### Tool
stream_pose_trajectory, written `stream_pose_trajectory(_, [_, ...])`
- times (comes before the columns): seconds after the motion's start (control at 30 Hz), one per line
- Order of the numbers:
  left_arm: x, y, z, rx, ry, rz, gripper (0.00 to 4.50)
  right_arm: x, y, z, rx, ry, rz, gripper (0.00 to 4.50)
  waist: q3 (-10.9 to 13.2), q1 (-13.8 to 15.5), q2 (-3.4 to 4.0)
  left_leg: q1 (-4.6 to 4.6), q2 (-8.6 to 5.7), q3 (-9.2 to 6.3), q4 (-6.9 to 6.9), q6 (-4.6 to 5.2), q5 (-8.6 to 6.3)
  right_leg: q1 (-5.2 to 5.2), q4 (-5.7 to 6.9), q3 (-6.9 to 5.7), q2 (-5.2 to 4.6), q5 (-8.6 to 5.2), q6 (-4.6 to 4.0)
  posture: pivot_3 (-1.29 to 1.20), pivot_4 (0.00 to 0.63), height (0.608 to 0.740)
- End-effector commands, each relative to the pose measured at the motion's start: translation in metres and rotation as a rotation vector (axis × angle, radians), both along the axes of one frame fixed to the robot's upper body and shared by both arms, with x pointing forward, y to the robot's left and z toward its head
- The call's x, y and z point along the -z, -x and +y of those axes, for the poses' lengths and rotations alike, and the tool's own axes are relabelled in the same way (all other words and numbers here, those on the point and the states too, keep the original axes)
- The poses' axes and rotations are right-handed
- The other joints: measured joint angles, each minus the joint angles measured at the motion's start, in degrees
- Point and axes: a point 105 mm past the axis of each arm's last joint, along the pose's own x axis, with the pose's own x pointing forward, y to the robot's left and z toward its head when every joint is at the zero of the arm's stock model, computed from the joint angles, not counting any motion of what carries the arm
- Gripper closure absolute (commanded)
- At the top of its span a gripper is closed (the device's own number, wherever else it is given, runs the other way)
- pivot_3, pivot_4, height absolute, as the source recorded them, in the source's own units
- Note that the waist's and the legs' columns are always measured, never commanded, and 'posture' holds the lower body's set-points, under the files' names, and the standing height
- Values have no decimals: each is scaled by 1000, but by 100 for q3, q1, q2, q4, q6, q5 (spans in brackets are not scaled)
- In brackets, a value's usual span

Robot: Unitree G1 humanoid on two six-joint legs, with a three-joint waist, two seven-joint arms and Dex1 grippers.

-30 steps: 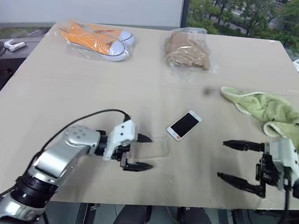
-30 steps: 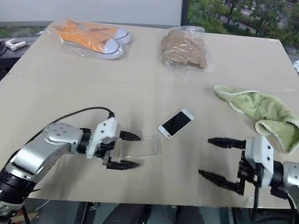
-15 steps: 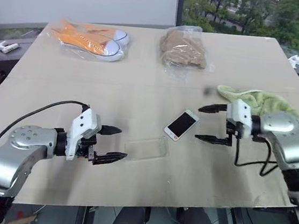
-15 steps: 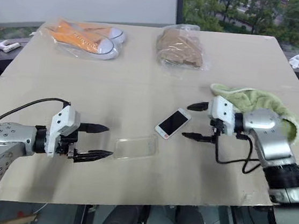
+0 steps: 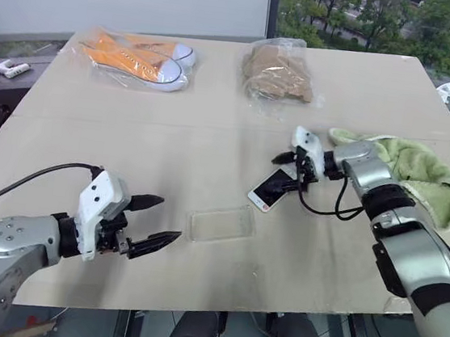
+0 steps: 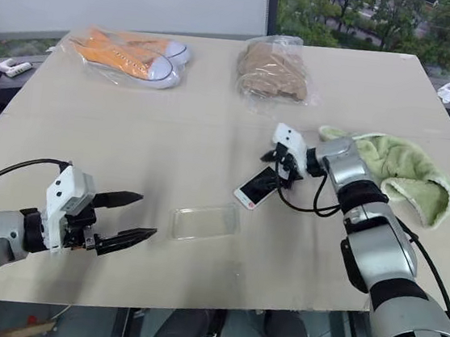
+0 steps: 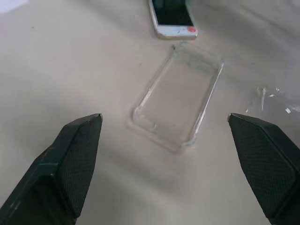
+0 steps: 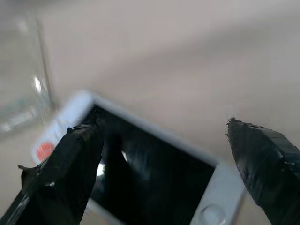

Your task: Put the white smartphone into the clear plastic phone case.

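The right claw (image 5: 290,169), fingers wide, straddles the white smartphone (image 5: 272,189); it must close. The left claw (image 5: 156,219) waits wide beside the clear plastic phone case (image 5: 219,224).

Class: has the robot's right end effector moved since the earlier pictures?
Yes. The right end effector went from the table's right side, near the green towel, to the white smartphone.

Left gripper (image 5: 156,219) near the table's front edge, jaws spread wide. Right gripper (image 5: 287,171) mid-table, likewise open, arm extended.
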Motion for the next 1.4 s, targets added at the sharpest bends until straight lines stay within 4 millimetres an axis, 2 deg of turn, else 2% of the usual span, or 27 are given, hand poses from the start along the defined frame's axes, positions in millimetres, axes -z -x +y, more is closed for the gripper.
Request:
stream_pose_trajectory(0.03, [-12, 2, 1, 11, -12, -37, 86, 11, -6, -10, 97, 70, 59, 0, -1, -38, 0, 3, 0, -1, -1, -2, 1, 0, 1, -2, 0, 0, 0, 0, 150, 740])
stream_pose_trajectory(0.2, [-12, 5, -1, 51, -10, -10, 86, 18, 2, -28, 55, 163, 141, 0, -4, -25, 4, 8, -6, -7, 0, -4, 2, 9, 4, -10, -6, 1, -2, 0, 150, 740])
stream_pose_trajectory(0.4, [-7, 11, -7, 124, 4, 53, 86, 13, 18, -42, -72, 160, 190, 0, -4, 77, 5, 0, -13, -26, 1, -4, 2, 8, -1, -29, -11, 1, -2, 0, 150, 740])
stream_pose_trajectory(0.57, [-6, 14, -14, 196, 18, 82, 86, 10, 24, -48, -111, 133, 179, 0, -1, 46, 10, -3, -13, -28, -9, -4, 2, 8, -15, -31, -13, 1, -2, 0, 150, 740])
stream_pose_trajectory(0.83, [-3, 8, -12, 248, -4, 90, 86, 11, 35, -67, -207, 192, -12, 0, 2, 63, 15, -6, -15, -30, -8, -4, 2, 8, -19, -34, -14, 1, -2, 0, 150, 740])
stream_pose_trajectory(1.0, [-3, 7, -10, 271, -1, 79, 86, 18, 43, -65, -273, 227, -164, 0, 2, 46, 15, -6, -12, -31, -10, -4, 2, 8, -19, -35, -12, 1, -2, 0, 150, 740])
stream_pose_trajectory(1.27, [-23, -9, -18, 322, -14, -35, 86, 22, 36, -57, -177, 186, -178, 0, -3, 9, 7, 5, -4, -22, -8, -5, 3, 13, -13, -26, -5, 1, -2, 0, 150, 740])
stream_pose_trajectory(1.37, [-26, -15, -23, 330, -20, -55, 0, 24, 36, -57, -164, 183, -162, 842, -4, -40, 4, 10, -1, -20, -8, -8, 5, 13, -6, -22, -2, 2, -4, 0, 150, 740])
stream_pose_trajectory(1.4, [-26, -16, -24, 328, -29, -59, 0, 25, 36, -59, -157, 189, -160, 1260, -4, -61, 4, 10, -1, -20, -8, -8, 5, 13, -6, -22, -2, 2, -4, 0, 150, 740])
